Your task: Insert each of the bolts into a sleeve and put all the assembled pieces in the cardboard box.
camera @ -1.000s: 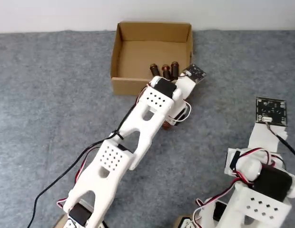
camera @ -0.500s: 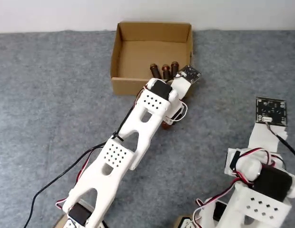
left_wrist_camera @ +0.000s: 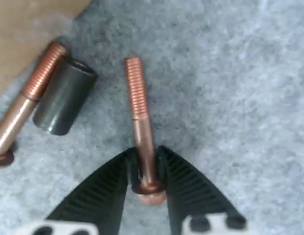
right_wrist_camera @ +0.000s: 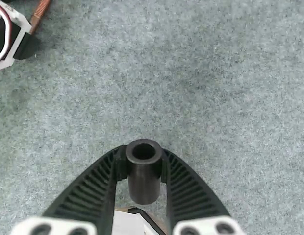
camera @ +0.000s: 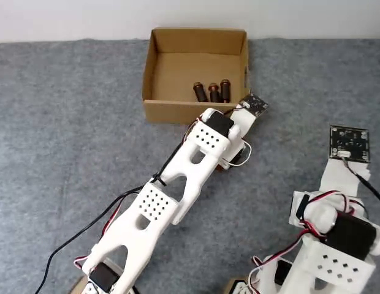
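In the left wrist view my left gripper [left_wrist_camera: 146, 152] is closing on a copper bolt [left_wrist_camera: 138, 105] near its head, threaded end pointing away over the grey carpet. A second bolt [left_wrist_camera: 27, 100] lies alongside a dark sleeve [left_wrist_camera: 64, 103] by the cardboard box wall [left_wrist_camera: 29, 22]. My right gripper [right_wrist_camera: 143, 154] is shut on a black sleeve [right_wrist_camera: 143, 171], bore facing the camera. From above, the left arm [camera: 205, 138] ends just in front of the cardboard box [camera: 154, 67], which holds three assembled pieces [camera: 211, 92].
The right arm [camera: 337, 236] sits at the near right, well apart from the box. Open grey carpet [camera: 67, 122] lies left of the box and between the arms. The left arm's wrist and a bolt tip [right_wrist_camera: 41, 11] show far off in the right wrist view.
The left arm's wrist has shifted slightly right and back from the box's front wall. The right arm has stayed still.
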### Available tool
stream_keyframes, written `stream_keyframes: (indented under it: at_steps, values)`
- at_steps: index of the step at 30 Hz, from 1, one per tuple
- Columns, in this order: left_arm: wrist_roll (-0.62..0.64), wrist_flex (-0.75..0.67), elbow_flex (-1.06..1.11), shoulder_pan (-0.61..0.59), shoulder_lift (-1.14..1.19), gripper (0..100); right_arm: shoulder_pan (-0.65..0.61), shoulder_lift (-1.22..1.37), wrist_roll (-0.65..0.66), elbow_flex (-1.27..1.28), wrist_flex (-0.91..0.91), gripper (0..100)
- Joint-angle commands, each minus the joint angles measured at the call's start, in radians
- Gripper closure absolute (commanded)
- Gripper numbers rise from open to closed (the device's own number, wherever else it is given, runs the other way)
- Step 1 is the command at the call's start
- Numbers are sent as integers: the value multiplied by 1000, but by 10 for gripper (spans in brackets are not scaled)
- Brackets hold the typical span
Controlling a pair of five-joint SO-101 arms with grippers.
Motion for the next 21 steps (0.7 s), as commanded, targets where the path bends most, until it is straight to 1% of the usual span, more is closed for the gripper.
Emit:
stream_keyframes:
  at_steps: [1, 3, 6, 9, 15, 18, 21]
  values:
    - [25, 29, 10, -2, -12, 954, 10, -10, -9, -3, 28, 990]
    - [25, 31, 10, 0, -14, 988, 10, -10, -8, -3, 28, 990]
    - [34, 31, 10, 5, -25, 996, 10, -10, -5, -3, 28, 990]
    - [109, 31, 13, 8, -66, 996, 10, -10, -3, -3, 28, 990]
    - [196, 32, 25, 29, -221, 996, 12, -10, -3, -3, 28, 990]
    - [259, 32, 96, 41, -327, 996, 12, -10, -2, -3, 27, 990]
    - [341, 32, 263, 54, -453, 996, 12, -10, -2, -3, 25, 990]
